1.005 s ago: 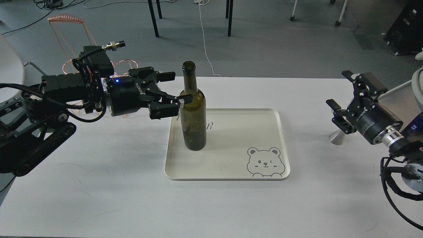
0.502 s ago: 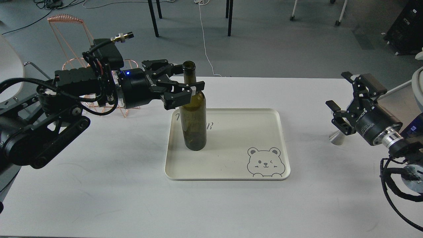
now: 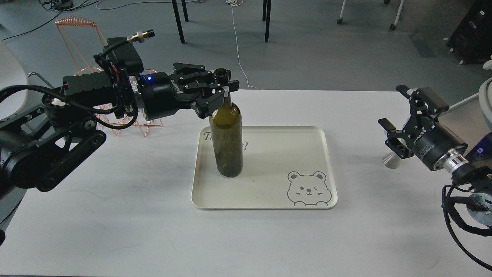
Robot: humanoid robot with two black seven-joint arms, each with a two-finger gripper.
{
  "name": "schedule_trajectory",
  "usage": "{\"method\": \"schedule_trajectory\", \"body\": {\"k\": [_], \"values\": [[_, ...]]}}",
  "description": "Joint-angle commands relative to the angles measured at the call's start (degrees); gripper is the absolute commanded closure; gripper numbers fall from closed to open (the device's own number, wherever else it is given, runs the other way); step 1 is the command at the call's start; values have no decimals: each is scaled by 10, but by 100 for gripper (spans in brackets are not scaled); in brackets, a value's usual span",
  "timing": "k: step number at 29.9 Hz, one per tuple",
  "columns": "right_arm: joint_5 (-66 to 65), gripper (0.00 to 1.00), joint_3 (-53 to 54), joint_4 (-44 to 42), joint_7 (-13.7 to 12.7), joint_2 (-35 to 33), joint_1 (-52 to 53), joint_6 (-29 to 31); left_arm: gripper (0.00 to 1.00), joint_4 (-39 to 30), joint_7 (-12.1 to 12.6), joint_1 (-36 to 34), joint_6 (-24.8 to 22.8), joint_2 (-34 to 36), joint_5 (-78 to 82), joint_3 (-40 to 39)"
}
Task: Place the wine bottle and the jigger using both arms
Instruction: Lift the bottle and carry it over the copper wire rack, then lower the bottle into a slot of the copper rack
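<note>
The wine bottle (image 3: 229, 142), dark olive-green, stands in the left part of the cream tray (image 3: 307, 132), leaning slightly. My left gripper (image 3: 220, 90) comes in from the left and is shut on the bottle's neck just below the mouth. The jigger (image 3: 391, 161) stands on the table to the right of the tray; only its silver lower cone shows, and the rest is hidden behind my right gripper. My right gripper (image 3: 394, 115) is open and empty, its fingers spread just above and around the jigger's top.
A copper wire rack (image 3: 86, 73) stands at the table's back left behind my left arm. A bear drawing (image 3: 308, 189) marks the tray's front right corner. A white round object (image 3: 485, 104) sits at the far right edge.
My left gripper moved right and up from the bottle's shoulder to its neck and closed on it. The bottle shifted slightly right. My right gripper barely moved.
</note>
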Motion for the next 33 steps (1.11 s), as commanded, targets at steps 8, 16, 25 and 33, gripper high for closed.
{"method": "schedule_trajectory", "body": {"k": [8, 16, 25, 33], "values": [[0, 2, 1, 0, 0, 0, 0, -7, 88, -7, 0, -100, -4, 26, -5, -1], [-1, 2, 0, 0, 0, 0, 0, -7, 87, 18, 0, -180, -13, 148, -73, 1], [-1, 2, 0, -1, 0, 1, -1, -8, 87, 126, 0, -182, -7, 227, -94, 5], [-1, 2, 0, -1, 0, 2, -1, -8, 87, 171, 0, -179, 28, 220, -96, 45]]}}
